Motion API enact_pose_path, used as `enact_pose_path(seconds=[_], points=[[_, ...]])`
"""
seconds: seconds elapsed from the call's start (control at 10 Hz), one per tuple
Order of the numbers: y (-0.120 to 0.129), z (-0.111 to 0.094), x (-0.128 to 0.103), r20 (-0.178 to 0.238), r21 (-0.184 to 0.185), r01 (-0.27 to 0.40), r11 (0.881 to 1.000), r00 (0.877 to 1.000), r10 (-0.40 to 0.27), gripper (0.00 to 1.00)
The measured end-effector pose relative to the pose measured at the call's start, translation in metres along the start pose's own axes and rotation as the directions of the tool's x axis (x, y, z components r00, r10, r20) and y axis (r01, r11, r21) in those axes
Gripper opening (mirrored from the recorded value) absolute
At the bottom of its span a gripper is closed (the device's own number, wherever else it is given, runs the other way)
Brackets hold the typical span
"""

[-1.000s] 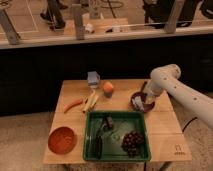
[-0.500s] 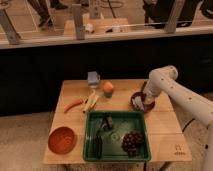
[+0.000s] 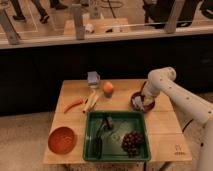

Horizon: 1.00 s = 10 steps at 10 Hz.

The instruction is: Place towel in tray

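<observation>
Nearest the camera, a green tray sits at the front edge of the wooden table. It holds a dark bunch of grapes in its right corner and a dark long item at its left (kind not determinable). Left of the tray, apart from it, stands an orange bowl. Further back lie a carrot and a pale long item beside it. To the right, a dark bowl holds a pale bunch, taken to be the towel. The gripper is lowered into this bowl, at the towel; whether it grips anything cannot be told. Behind are an orange fruit and a blue-grey box.
</observation>
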Motion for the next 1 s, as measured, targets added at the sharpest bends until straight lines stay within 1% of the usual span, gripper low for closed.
enact_pose_path(seconds=[0.2,0.4,0.5,0.6,0.7,1.0], points=[[0.004,0.012,0.000,0.012,-0.014,0.003,1.000,1.000,-0.003,0.58],[0.006,0.017,-0.003,0.019,-0.018,0.011,1.000,1.000,-0.011,0.58],[0.006,0.019,-0.005,0.023,-0.020,0.017,1.000,1.000,-0.017,0.54],[0.007,0.020,-0.006,0.026,-0.022,0.022,1.000,0.999,-0.021,0.46],[0.008,0.020,-0.008,0.030,-0.024,0.026,0.999,0.999,-0.025,0.34],[0.009,0.022,-0.011,0.034,-0.028,0.032,0.999,0.999,-0.031,0.09]])
